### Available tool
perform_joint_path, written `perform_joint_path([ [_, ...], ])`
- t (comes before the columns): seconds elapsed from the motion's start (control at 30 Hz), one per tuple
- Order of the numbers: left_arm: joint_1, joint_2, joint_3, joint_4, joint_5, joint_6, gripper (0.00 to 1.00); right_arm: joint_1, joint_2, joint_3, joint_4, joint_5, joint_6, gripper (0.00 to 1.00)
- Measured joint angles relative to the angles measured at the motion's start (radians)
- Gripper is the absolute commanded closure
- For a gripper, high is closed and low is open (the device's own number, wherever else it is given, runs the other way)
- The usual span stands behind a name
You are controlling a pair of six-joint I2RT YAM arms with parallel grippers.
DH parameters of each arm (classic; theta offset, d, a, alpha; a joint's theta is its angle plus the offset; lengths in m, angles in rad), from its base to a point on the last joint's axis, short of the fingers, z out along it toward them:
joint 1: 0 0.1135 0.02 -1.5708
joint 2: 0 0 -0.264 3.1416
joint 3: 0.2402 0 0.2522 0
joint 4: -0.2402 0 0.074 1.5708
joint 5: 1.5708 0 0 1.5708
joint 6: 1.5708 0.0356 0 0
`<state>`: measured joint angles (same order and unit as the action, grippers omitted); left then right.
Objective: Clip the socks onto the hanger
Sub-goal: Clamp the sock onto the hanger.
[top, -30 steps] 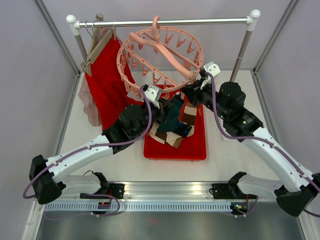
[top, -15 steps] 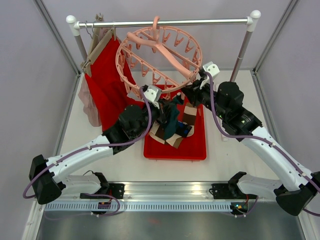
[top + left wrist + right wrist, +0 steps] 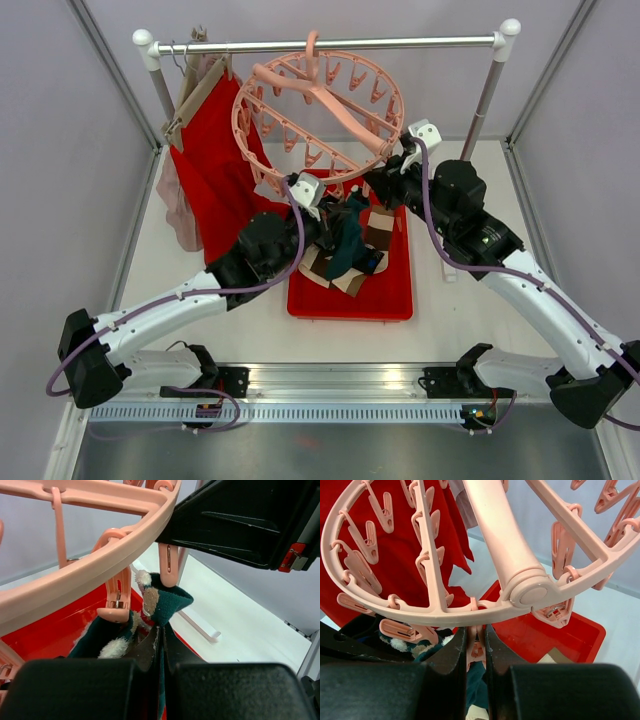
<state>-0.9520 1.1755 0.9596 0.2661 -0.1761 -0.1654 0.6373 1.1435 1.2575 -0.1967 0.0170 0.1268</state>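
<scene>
So the left tool [image 3: 161,655] is clenched on the teal sock [image 3: 167,602], its top right up under the hanger [image 3: 318,92] rim, while the right tool [image 3: 476,640] pinches a clip peg [image 3: 477,653] hanging off that rim.

You've got the left gripper [image 3: 328,213] holding a teal sock [image 3: 348,242] up at the near rim of the hanger [image 3: 322,92], right gripper [image 3: 378,186] beside it, above the red tray [image 3: 350,298]
</scene>
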Motion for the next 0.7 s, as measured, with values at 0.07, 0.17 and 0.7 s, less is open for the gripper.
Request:
perform_joint_path([
  [0.07, -0.003, 0.003, 0.000, 0.001, 0.002, 0.000, 0.98, 0.000, 0.001, 0.000, -0.001, 0.000, 0.002, 1.00],
  [0.17, -0.008, 0.017, 0.001, 0.006, 0.003, 0.000, 0.98, 0.000, 0.001, 0.002, -0.003, -0.001, 0.008, 1.00],
  [0.7, -0.014, 0.067, 0.011, 0.045, -0.030, 0.000, 0.98, 0.000, 0.001, 0.006, -0.016, 0.002, 0.008, 1.00],
])
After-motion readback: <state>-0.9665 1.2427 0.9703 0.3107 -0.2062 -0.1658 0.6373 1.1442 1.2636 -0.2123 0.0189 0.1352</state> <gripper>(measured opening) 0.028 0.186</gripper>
